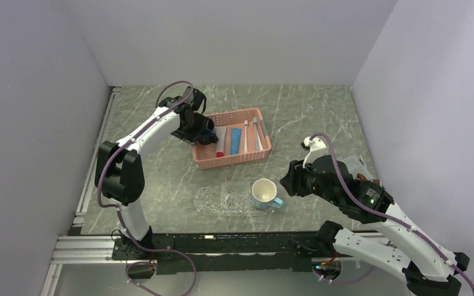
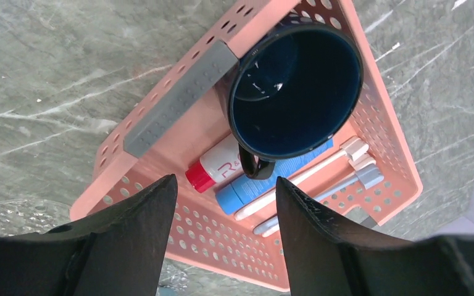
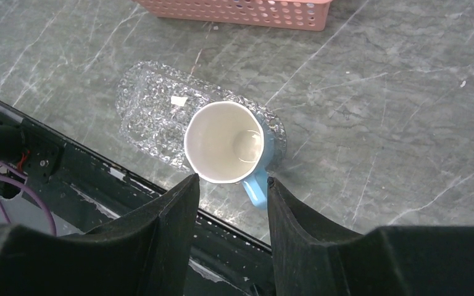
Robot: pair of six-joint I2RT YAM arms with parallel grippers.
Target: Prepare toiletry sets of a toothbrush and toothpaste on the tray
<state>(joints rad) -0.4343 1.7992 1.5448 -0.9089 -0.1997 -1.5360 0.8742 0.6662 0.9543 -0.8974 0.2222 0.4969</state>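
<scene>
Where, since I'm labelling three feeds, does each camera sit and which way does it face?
Top: high behind the arms, looking down at the table; both show.
Left wrist: looks down past the left gripper into the pink basket holding a dark mug.
Right wrist: looks down past the right gripper at a pale mug and the tray.
Shared: top and right wrist both show mug and tray.

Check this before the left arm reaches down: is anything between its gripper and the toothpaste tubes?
Yes: a dark blue mug stands in the pink basket under the left gripper, covering part of both toothpaste tubes.
</scene>
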